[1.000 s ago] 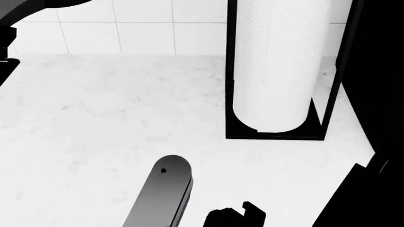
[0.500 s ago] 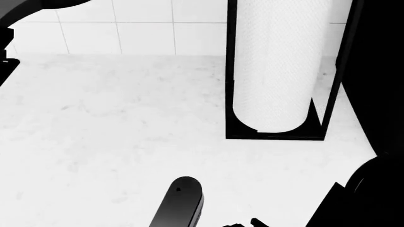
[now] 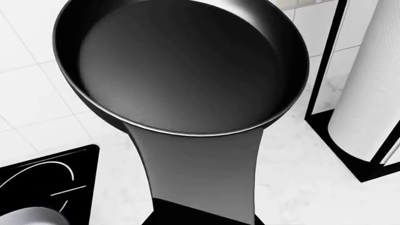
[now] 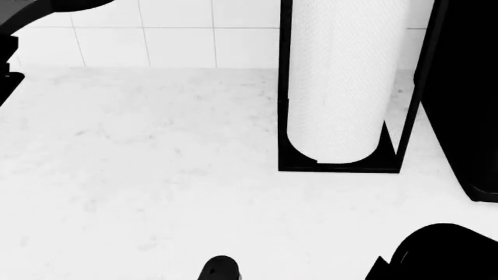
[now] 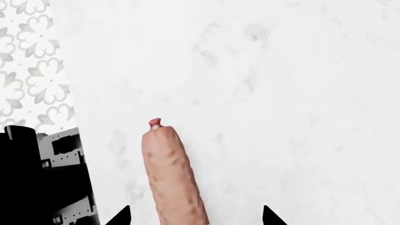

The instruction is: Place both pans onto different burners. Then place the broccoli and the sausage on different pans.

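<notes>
One dark grey pan [image 3: 181,65] hangs above the white counter in the left wrist view. Its flat handle [image 3: 200,173] runs into my left gripper [image 3: 203,216], which is shut on it. Below it lies the corner of the black cooktop [image 3: 84,157], with part of a white burner circle [image 3: 47,165] showing. The pink-beige sausage [image 5: 172,178] lies on the counter in the right wrist view. My right gripper [image 5: 195,216] is open and its fingertips [image 5: 122,216] straddle the sausage's near end. The second pan and the broccoli are out of view.
A paper towel roll in a black frame [image 4: 342,87] stands at the back right, next to a tall black object [image 4: 467,87]. A light grey rounded shape [image 3: 25,218] rests on the cooktop. The counter's edge, with patterned floor [image 5: 25,61] below, lies beside the sausage.
In the head view, the right arm's dark bulk and a grey rounded piece have sunk toward the bottom edge. The counter and paper towel holder have not moved.
</notes>
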Motion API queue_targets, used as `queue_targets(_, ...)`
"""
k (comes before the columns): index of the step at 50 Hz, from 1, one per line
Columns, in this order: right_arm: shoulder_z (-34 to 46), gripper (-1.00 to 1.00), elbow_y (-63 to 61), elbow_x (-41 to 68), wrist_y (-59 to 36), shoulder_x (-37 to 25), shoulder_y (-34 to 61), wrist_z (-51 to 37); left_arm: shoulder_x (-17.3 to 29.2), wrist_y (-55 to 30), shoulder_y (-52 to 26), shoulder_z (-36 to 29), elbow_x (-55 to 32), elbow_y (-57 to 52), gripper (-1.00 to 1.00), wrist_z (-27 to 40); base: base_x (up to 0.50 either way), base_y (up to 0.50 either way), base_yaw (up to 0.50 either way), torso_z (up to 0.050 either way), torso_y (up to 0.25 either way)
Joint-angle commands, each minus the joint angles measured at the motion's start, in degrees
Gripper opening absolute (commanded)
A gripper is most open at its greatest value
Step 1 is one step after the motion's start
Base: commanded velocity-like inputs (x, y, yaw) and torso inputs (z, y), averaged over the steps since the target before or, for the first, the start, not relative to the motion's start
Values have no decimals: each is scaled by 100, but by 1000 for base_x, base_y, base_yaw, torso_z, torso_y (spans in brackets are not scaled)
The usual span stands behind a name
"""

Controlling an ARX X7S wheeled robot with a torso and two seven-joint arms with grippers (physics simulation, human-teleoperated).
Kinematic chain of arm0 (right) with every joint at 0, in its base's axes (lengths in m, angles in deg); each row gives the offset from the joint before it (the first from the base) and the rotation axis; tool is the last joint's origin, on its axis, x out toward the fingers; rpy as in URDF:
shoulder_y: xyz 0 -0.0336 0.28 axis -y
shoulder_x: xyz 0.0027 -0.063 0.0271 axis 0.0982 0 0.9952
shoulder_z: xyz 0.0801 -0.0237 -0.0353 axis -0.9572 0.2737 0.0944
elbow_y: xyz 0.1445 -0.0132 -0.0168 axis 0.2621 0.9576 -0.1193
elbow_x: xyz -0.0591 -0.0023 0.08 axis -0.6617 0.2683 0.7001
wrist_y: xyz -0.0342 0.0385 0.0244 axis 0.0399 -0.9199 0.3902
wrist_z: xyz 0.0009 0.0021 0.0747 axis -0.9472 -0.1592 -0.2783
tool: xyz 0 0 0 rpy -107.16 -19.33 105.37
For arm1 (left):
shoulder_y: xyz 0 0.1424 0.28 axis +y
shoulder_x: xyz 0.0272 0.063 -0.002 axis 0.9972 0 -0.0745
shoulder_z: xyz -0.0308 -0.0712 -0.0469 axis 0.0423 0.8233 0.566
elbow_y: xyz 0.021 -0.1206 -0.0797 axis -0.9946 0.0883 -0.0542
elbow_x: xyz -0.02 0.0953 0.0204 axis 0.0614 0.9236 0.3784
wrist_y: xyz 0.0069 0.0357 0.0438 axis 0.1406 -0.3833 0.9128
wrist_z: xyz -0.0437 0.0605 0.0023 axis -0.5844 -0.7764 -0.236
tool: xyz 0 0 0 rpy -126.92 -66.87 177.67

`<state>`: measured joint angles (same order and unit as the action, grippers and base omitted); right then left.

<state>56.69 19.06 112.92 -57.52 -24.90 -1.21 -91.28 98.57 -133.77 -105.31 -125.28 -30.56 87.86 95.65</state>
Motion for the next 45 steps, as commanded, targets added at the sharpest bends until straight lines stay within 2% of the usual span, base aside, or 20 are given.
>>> queue_targets(1, -28, 100, -57, -604, -106, 245, -677, 294, -52, 86, 21, 202, 143, -81, -100, -84, 0, 0, 0, 0, 0)
queue_targets(12, 189, 100, -162, -813, -31, 321, -1056, 279, -3, 121, 25, 199, 87, -117, -100, -67, 0, 0, 0, 0, 0)
queue_targets(13, 196, -100, -208, -789, -27, 318, -1037, 270, 0, 117, 10, 199, 50, -114, -100, -39, 0, 0, 0, 0, 0)
queue_targets(20, 243, -100, -256, -490, 48, 372, -516, 140, 16, 135, -20, 201, -22, -134, -100, 5, 0, 0, 0, -3, 0)
queue_targets(35, -996, -100, 99, -794, 219, 61, 400, 400, 10, 192, -22, 175, -22, -104, -100, -31, 0, 0, 0, -1, 0)
queue_targets(45, -1348, -100, 464, -1215, 451, -140, 585, 287, 19, 237, -29, 168, -41, -92, -100, -25, 0, 0, 0, 0, 0)
